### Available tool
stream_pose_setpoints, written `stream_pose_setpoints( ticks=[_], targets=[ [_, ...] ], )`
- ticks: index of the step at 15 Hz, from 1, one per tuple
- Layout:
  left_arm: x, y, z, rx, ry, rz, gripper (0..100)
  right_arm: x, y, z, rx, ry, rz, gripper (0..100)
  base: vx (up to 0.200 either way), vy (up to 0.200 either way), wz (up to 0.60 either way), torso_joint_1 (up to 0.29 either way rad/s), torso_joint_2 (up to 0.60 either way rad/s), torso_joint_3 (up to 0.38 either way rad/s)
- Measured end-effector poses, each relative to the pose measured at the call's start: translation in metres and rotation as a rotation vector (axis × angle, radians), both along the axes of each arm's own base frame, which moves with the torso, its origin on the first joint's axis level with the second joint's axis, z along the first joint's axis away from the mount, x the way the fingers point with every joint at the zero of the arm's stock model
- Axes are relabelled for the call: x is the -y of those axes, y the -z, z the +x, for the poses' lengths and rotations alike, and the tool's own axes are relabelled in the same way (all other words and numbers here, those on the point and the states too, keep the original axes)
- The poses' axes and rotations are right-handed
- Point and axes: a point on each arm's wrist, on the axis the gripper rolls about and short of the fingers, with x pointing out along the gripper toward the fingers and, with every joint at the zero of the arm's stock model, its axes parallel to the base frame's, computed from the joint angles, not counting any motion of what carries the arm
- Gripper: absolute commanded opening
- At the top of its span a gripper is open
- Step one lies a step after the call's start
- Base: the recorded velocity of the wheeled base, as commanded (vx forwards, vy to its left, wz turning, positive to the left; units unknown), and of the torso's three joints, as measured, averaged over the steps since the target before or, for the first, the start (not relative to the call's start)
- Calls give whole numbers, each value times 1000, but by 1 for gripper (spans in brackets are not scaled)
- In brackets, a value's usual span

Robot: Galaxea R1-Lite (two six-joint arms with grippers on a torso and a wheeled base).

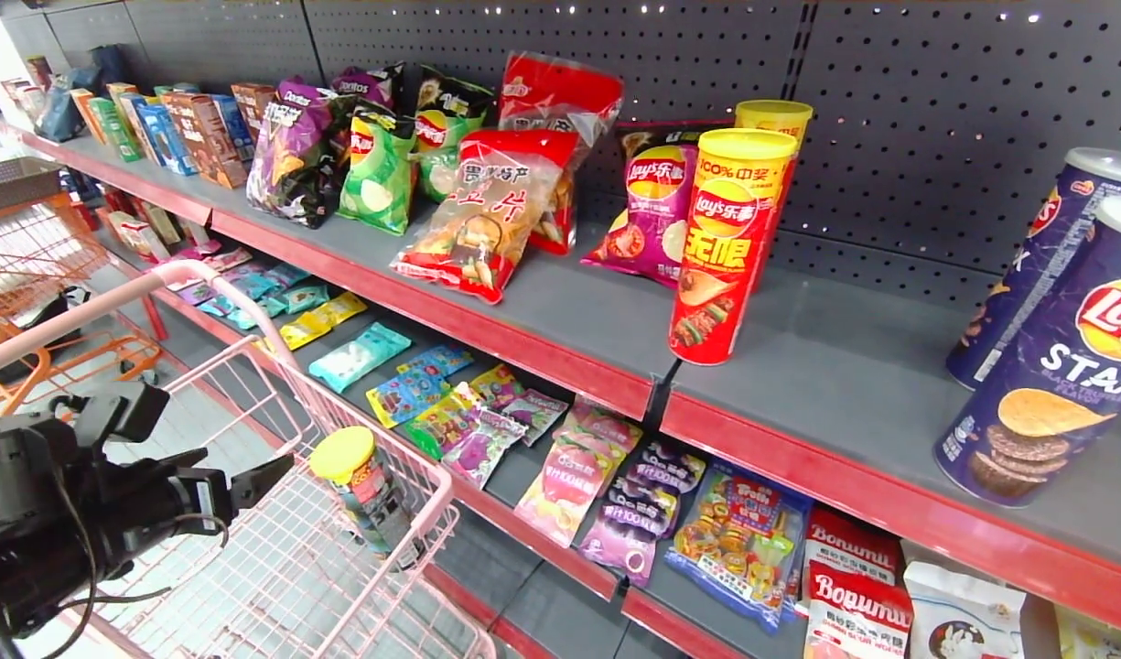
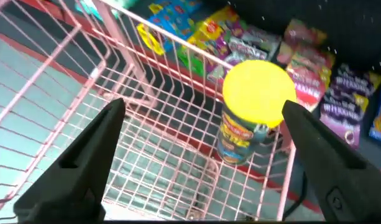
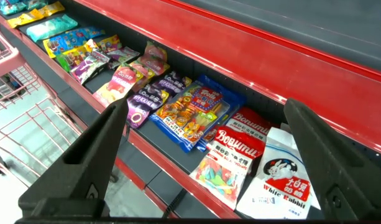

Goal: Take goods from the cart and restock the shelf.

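Pink cart (image 1: 295, 567) by shelf (image 1: 844, 366) holds yellow-lidded can (image 1: 363, 490); left gripper (image 2: 202, 107), right gripper (image 3: 206, 104) both spread.

Left arm (image 1: 57, 513) sits low on the robot's left side, black, with a cable (image 1: 84, 549) looped along the wrist and the forearm angled forward and to the right. Left gripper (image 2: 202, 106) is wide open, both fingers (image 2: 84, 162) spread far apart, holding nothing. Right gripper (image 3: 206, 102) is wide open too, its fingers (image 3: 327, 162) spread, holding nothing, tilted downward.
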Motion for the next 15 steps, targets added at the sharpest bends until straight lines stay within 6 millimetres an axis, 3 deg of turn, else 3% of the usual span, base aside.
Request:
stream_pose_setpoints(
  ticks=[8, 15],
  targets=[
    [27, 45, 19, 0, 168, 20, 100, 0, 0, 0, 0, 0, 0, 100, 0, 0, 0, 0, 0, 0],
    [32, 71, 27, -36, 219, 15, 100, 0, 0, 0, 0, 0, -1, 100, 0, 0, 0, 0, 0, 0]
  ],
)
